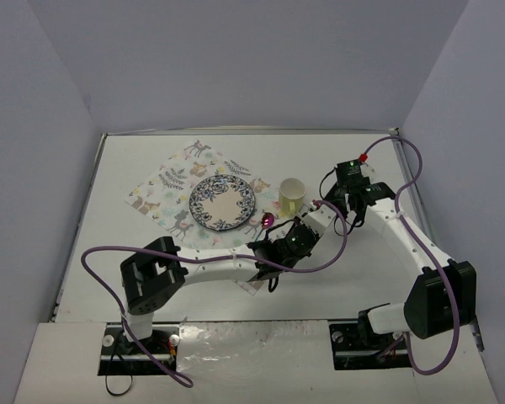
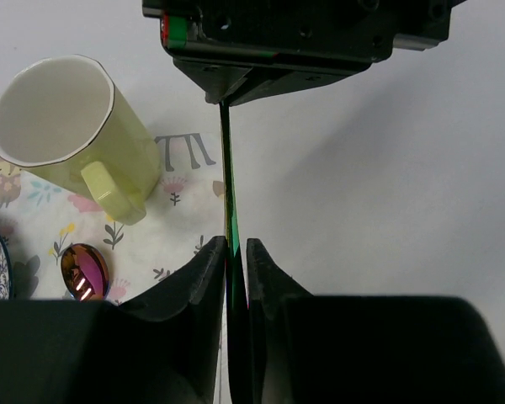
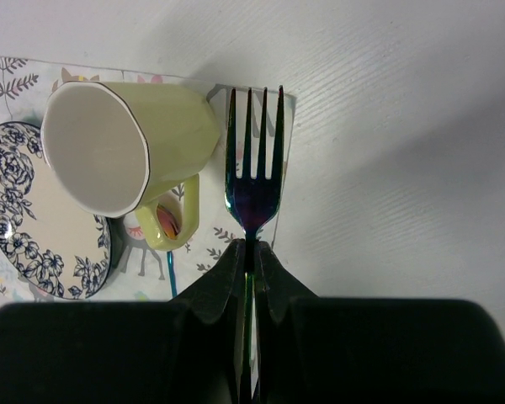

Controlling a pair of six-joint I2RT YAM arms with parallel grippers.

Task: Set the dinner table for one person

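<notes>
An iridescent fork (image 3: 254, 168) hangs above the white dinner table (image 1: 135, 160), just right of a yellow mug (image 1: 291, 195). My right gripper (image 3: 251, 248) is shut on the fork's neck, below the tines. My left gripper (image 2: 236, 252) is shut on the fork's handle (image 2: 228, 177), which shows edge-on and runs up to the right gripper (image 2: 303, 42). In the top view the two grippers meet at the fork (image 1: 321, 209), the left gripper (image 1: 314, 220) below the right gripper (image 1: 332, 200).
A blue-patterned plate (image 1: 223, 203) lies on the animal-print cloth (image 1: 164, 189), with the mug at the cloth's right corner. An iridescent spoon (image 1: 268, 220) lies between plate and mug, its bowl (image 2: 84, 271) near the mug's handle. Purple cables loop around both arms.
</notes>
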